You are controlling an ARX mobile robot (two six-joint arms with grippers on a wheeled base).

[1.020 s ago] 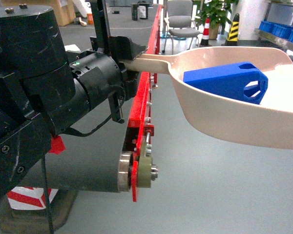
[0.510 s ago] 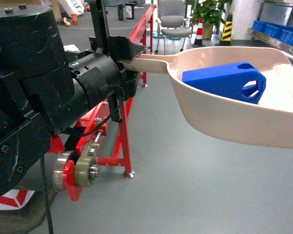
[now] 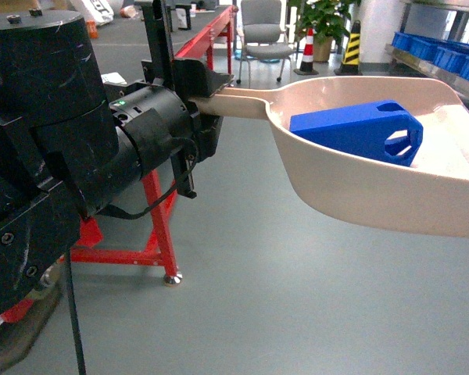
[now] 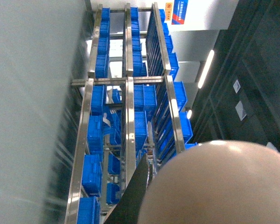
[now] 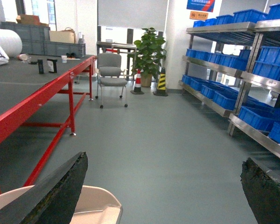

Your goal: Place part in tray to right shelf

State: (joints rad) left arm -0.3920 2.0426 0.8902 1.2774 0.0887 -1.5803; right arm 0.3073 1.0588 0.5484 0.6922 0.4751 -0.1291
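Observation:
The beige tray (image 3: 375, 187) is held out level in front of me, with my left gripper (image 3: 216, 92) shut on its long handle. The blue part (image 3: 352, 129) lies inside the scoop, tilted, with a round hole facing right. In the left wrist view the tray's underside (image 4: 219, 186) fills the lower right beside one black finger (image 4: 133, 200). My right gripper (image 5: 163, 189) is open with nothing between its fingers, and a corner of the tray (image 5: 95, 207) shows at its lower left. The right shelf (image 3: 445, 58) carries blue crates at the far right.
A red-framed table (image 3: 160, 234) stands at the left, its leg close to my left arm. A grey chair (image 5: 111, 70), a potted plant (image 5: 148, 51) and a striped cone (image 5: 161, 81) stand at the back. Grey floor (image 5: 168, 135) runs between the table and the steel racks (image 5: 242, 88).
The red frame with its roller has slid left and away in the head view, and the shelf and chair have shifted left. Tray, part and left gripper keep the same pose.

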